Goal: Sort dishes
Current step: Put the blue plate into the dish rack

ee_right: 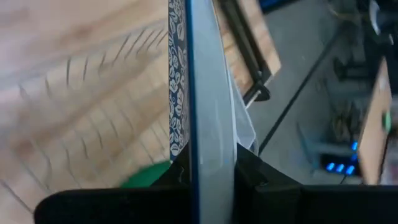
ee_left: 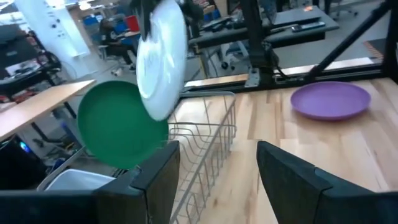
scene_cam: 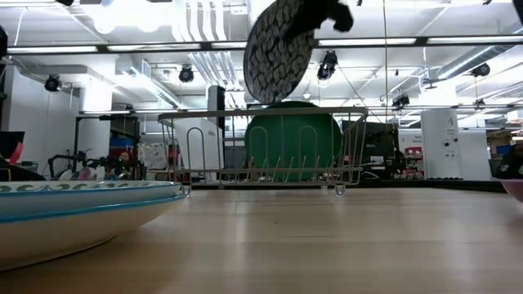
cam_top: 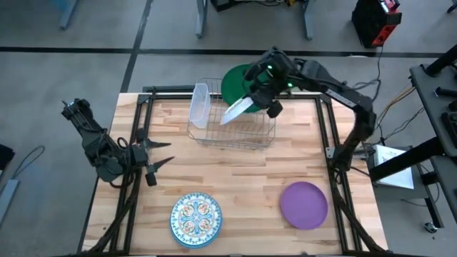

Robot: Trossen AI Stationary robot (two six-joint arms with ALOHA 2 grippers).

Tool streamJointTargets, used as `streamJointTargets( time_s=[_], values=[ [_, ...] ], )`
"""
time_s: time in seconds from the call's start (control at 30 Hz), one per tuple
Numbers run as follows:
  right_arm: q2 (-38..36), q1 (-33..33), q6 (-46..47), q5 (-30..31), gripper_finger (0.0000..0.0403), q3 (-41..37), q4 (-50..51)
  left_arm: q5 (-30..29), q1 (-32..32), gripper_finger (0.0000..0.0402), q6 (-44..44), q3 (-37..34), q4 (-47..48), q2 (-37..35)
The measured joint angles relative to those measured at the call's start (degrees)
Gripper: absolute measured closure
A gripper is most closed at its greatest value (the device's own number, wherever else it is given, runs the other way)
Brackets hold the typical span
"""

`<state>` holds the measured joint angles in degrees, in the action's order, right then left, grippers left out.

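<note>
Over the wire rack (cam_top: 232, 127) I've got the right gripper (cam_top: 251, 104) clamped on a patterned plate (cam_top: 238, 109); left gripper (cam_top: 161, 153) waits spread.

Bright overhead ceiling lights (scene_cam: 122, 16) glare; the right wrist view is motion-blurred.

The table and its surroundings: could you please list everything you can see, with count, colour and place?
Green plate: one, dark green, standing at the rack's far end.
Held plate: one, patterned face, pale back, tilted above the rack.
Patterned plate: one, blue-and-white, flat at the table's near edge.
Purple plate: one, purple, flat, near right.
Wire rack: one, metal, far centre.
Clear tub: one, clear, at the rack's left end.
Table: one, pale wood.
Right end effector: shut on the held plate.
Left end effector: open, waiting at the left.
</note>
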<state>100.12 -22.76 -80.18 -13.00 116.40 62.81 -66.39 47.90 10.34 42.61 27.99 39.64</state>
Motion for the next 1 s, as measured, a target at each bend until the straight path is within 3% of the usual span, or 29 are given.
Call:
streamJointTargets(
  time_s=[0.17, 0.43, 1.0],
  values=[
    [4.73, -0.09, -12.99, 5.55, 0.0379, 0.44, -0.34, -1.98, 0.00, 0.0198, 1.05, -0.11, -0.02, 0.01],
    [9.57, 0.00, -23.52, 11.18, 0.0380, 0.21, -0.01, -6.63, -0.01, 0.0198, 1.37, -1.46, -0.03, 0.05],
    [15.49, 0.74, -30.61, 11.44, 0.0380, -0.11, -0.52, -11.15, -0.02, 0.0198, 2.37, -2.80, 0.03, 0.13]
  ],
)
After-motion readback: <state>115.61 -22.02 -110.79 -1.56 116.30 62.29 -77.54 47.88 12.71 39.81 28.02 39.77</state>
